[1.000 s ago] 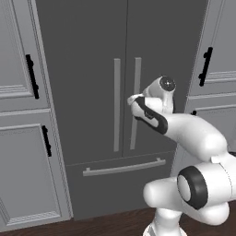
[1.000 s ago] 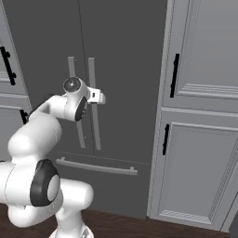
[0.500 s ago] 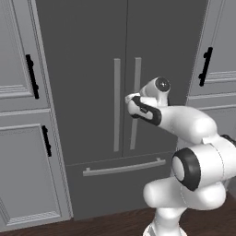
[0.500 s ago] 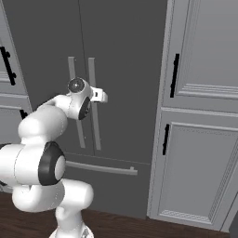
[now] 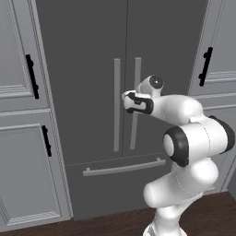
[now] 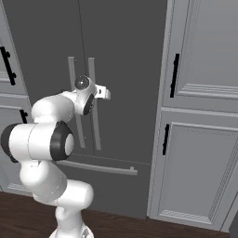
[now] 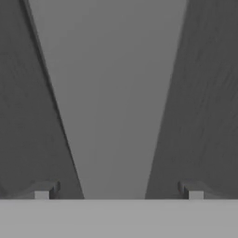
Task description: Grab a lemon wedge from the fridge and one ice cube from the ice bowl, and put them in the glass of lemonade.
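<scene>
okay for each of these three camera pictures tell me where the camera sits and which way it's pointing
Left base view: behind the arm on its left, facing the closed fridge; the white arm rises at lower right, reaching toward the right handle.
Right base view: behind the arm on its right, facing the same fridge and the cabinets beside it; the arm rises at lower left.
Hand view: on the hand, looking along the open gripper at a light grey handle between the fingertips.
Both base views share fridge, handles and arm.

One fridge (image 5: pixel 92 55), two vertical handles (image 5: pixel 116 105), four cabinet handles (image 5: pixel 31 76).
</scene>
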Controlling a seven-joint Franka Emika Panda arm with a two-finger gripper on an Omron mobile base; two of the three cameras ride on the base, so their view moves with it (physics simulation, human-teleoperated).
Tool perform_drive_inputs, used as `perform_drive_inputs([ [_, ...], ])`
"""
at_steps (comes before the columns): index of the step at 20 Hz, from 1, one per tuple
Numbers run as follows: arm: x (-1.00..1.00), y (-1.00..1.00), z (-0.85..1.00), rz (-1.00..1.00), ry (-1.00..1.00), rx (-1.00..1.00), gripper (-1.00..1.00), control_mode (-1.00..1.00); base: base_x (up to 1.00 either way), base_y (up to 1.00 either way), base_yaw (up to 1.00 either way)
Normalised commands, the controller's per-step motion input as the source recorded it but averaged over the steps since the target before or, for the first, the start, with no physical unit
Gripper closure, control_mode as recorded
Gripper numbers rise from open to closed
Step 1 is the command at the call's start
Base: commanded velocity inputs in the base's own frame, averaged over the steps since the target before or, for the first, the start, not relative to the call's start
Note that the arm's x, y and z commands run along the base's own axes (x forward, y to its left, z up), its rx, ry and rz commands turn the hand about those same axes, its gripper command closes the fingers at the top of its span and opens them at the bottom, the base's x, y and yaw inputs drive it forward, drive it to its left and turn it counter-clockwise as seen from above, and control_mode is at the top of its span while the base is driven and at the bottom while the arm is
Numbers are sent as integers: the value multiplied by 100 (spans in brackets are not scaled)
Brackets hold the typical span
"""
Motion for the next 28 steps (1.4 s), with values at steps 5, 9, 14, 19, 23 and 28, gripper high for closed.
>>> perform_drive_inputs([
  [5, 46, 0, -12, 0, 0, 0, -100, -100, 0, 0, 0],
  [9, 41, 0, -9, 0, 0, 0, 100, -100, 0, 0, 0],
  [14, 3, 0, 0, 0, 0, 0, 100, -100, 0, 0, 0],
  [19, 0, 0, 0, 0, 1, 0, 100, -100, 0, 0, 0],
  [23, -58, -29, 12, -3, -6, 1, 100, -100, 0, 0, 0],
  [28, -100, -69, 41, -18, -12, 6, 100, -100, 0, 0, 0],
])
